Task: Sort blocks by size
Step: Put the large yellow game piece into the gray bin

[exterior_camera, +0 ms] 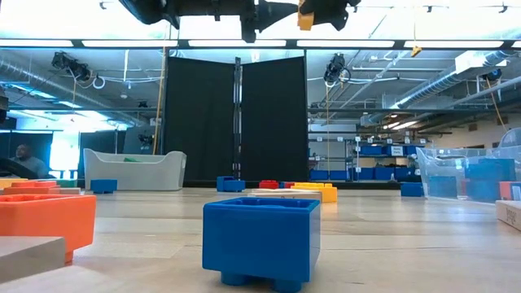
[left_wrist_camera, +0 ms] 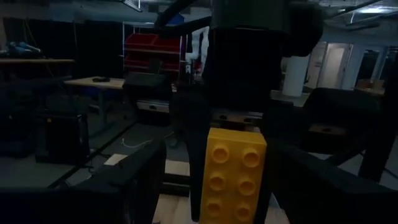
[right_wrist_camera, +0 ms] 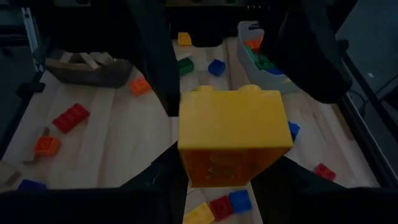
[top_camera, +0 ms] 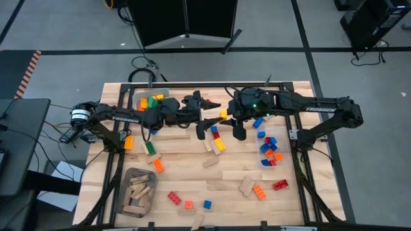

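Above the wooden worktop (top_camera: 192, 160), both arms meet mid-air: the right gripper (right_wrist_camera: 231, 155) has its jaws clenched on a yellow brick (right_wrist_camera: 231, 134), held well clear of the scattered bricks, while the left gripper (top_camera: 207, 106) faces it, jaws released.

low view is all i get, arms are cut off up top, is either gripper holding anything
Observer: Yes. The right gripper is shut on a yellow studded plastic brick, lifted clear of the wooden table.
Operator: and the left one
Observer: The left gripper is open and empty, pointing at that brick, as its wrist view shows.
Operator: where are they over the table
Observer: Both meet above the table's far middle, between the grey bin of mixed bricks and the clear bin of blue and red bricks.
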You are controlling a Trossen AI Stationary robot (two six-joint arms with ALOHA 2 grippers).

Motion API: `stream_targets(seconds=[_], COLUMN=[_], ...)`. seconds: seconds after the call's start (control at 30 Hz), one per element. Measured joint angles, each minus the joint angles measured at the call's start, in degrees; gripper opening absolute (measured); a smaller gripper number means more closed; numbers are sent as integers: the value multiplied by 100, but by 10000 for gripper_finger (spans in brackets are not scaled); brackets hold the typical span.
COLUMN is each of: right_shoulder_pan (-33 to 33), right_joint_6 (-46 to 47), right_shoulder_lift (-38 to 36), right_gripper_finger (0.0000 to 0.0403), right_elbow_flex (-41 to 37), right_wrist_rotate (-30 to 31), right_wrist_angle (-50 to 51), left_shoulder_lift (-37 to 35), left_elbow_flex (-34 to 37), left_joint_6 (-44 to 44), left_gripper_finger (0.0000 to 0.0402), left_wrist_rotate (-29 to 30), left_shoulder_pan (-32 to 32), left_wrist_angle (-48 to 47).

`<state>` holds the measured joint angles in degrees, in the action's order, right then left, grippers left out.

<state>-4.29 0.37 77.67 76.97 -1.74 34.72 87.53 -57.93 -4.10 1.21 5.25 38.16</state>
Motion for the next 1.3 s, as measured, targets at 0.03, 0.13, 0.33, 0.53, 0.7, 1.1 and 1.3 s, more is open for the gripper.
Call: stream_targets(seconds=[0.03,0.13,0.33,0.53,0.7,1.1,1.3], right_shoulder_pan=[0,0,-2,-2,-2,9,13], right_joint_6=[-6,-17,-61,-64,-57,-30,-14], right_shoulder_lift=[0,0,0,2,4,4,4], right_gripper_finger=[150,150,150,150,150,150,150], right_elbow_flex=[-2,-2,-2,-2,-2,-2,-2], right_wrist_rotate=[-2,-4,-206,-312,-442,-195,-153], right_wrist_angle=[-25,-113,-396,-382,-382,-371,-367], left_shoulder_lift=[0,0,0,0,0,0,0], left_elbow_flex=[0,0,0,0,0,0,0], left_joint_6=[0,-77,-87,-87,-90,-250,-372], left_gripper_finger=[278,278,277,277,277,277,277], left_wrist_rotate=[0,-49,-95,-129,-225,-204,-195], left_shoulder_pan=[-2,-2,-6,-10,-8,0,-2], left_wrist_angle=[-33,-81,-123,-121,-104,24,-6])
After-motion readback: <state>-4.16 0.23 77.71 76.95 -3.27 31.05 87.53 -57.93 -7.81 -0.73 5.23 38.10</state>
